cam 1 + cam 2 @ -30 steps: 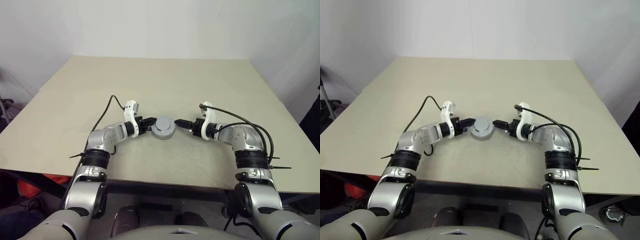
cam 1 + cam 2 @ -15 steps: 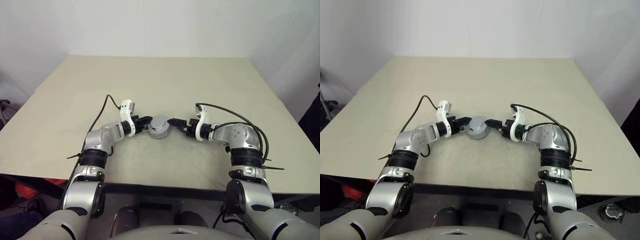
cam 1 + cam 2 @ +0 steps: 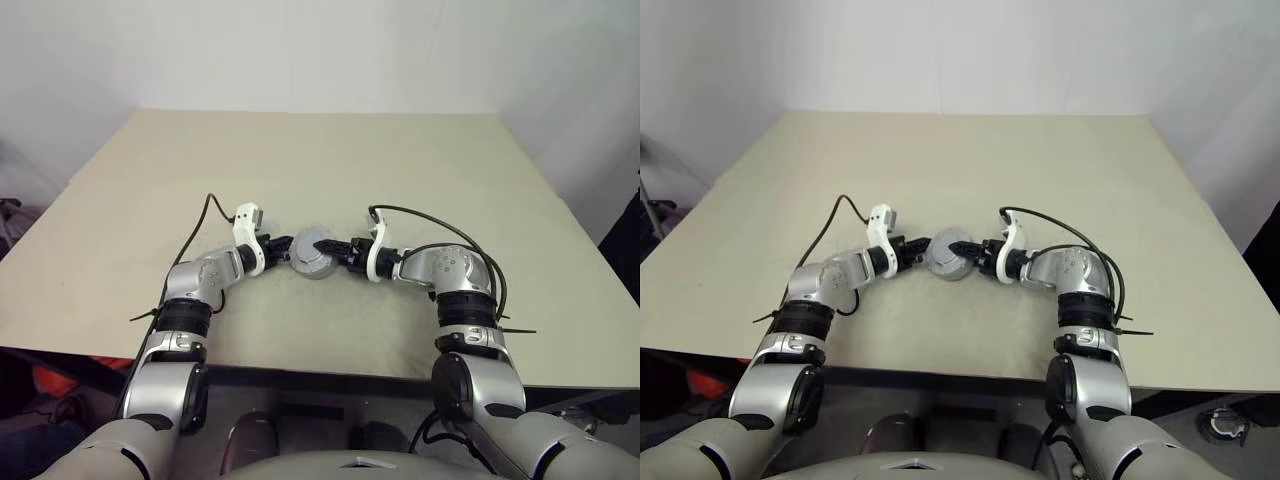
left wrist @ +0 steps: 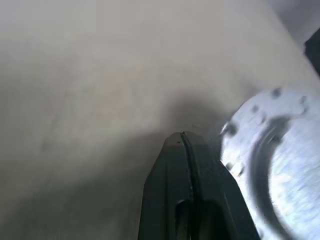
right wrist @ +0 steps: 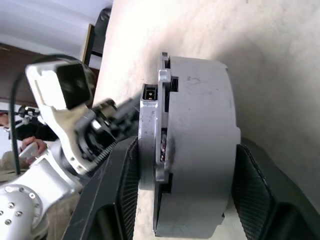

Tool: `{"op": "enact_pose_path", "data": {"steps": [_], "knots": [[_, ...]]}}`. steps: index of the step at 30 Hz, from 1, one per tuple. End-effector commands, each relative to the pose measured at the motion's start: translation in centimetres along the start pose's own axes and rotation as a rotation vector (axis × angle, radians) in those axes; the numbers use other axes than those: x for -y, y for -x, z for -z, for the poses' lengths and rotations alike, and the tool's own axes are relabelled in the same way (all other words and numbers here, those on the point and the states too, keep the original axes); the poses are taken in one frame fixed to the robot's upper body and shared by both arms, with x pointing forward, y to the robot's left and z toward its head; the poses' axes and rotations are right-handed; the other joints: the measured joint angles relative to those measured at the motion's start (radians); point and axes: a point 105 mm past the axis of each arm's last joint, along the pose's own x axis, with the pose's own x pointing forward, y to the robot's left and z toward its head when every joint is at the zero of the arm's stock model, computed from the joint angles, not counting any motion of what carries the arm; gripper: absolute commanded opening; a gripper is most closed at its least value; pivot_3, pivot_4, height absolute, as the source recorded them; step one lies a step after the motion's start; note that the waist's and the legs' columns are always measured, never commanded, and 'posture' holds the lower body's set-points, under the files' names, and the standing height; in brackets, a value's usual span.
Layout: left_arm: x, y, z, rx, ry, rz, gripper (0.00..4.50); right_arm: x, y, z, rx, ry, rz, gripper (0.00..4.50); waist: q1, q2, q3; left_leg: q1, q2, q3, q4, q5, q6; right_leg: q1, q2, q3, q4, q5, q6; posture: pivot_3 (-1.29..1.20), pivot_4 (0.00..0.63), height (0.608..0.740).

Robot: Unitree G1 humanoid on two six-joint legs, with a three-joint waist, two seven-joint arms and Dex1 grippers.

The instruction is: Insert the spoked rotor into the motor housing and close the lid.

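Assembly is looking finished: lid (image 5: 150,145) sitting on motor housing (image 5: 200,150) mid-tabletop (image 3: 330,160), right tool (image 3: 327,243) straddling it, grip uncertain, left tool (image 3: 281,252) clenched alongside.

From where I stand there is no writing to read anywhere: no label, brand, number or sign. The grey motor housing (image 5: 192,145) is plain on its side and on its flat face (just bare metal with small holes), and the beige surface (image 3: 320,160) it sits on carries no markings either.
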Motion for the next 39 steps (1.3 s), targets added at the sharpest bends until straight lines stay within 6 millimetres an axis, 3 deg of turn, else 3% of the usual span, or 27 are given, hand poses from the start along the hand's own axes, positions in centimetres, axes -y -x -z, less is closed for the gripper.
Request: {"op": "enact_pose_path", "data": {"steps": [1,9,16,19,23,31,35,39], "knots": [[0.6,-0.2,-0.8,0.020,-0.018,0.022,0.00,0.4,-0.3,-0.1,-0.007,-0.012,0.041,2.15,-0.001,0.000,0.000,0.000,0.000,0.000,0.000,0.000,0.000,0.000,0.000,0.000,0.000,0.000,0.000,0.00,0.000,0.740],[-0.8,1.3,-3.1,0.147,0.046,0.005,0.00,0.8,0.0,-1.7,0.073,-0.140,0.025,2.14,0.000,0.000,0.000,0.000,0.000,0.000,0.000,0.001,-0.001,-0.002,0.000,0.000,0.003,0.000,0.000,0.00,0.000,0.740],[-1.5,3.8,-3.5,0.227,0.182,0.048,0.00,-1.5,0.6,-5.1,0.193,-0.279,-0.105,2.14,0.003,0.000,0.003,-0.007,0.000,0.000,0.001,0.002,-0.003,-0.010,0.000,0.000,0.006,0.000,-0.001,0.00,0.000,0.740],[-1.6,4.5,-2.8,0.229,0.210,0.056,0.00,-2.2,0.5,-5.6,0.200,-0.280,-0.113,2.14,0.003,0.000,0.003,-0.018,-0.001,0.000,0.004,0.002,-0.002,-0.018,0.000,-0.001,0.007,0.003,0.003,0.00,0.000,0.740],[-1.4,5.8,-3.3,0.303,0.302,0.100,0.00,-3.5,0.5,-6.7,0.228,-0.313,-0.157,2.14,0.002,0.000,0.003,-0.032,0.003,0.000,0.017,0.001,0.005,-0.025,0.005,-0.006,0.011,0.003,0.003,0.00,0.000,0.740],[-1.7,8.5,-4.8,0.544,0.496,0.185,0.00,-7.1,-0.3,-8.1,0.230,-0.314,-0.256,2.14,0.003,0.000,0.003,-0.035,0.004,0.000,0.020,-0.002,0.004,-0.027,0.005,-0.007,0.011,0.003,0.003,0.00,0.000,0.740],[-2.2,9.2,-4.5,0.596,0.547,0.174,0.86,-8.3,-0.3,-8.4,0.221,-0.304,-0.286,2.14,0.008,0.000,0.003,-0.035,0.005,0.000,0.021,-0.002,0.004,-0.027,0.005,-0.008,0.013,0.003,0.003,0.00,0.000,0.740],[-1.4,9.8,-5.0,0.627,0.582,0.247,2.23,-9.5,-0.6,-8.2,0.185,-0.287,-0.309,2.14,0.013,-0.001,0.004,-0.036,0.006,0.000,0.024,-0.002,0.004,-0.027,0.005,-0.009,0.016,0.003,0.003,0.00,0.000,0.740]]}}
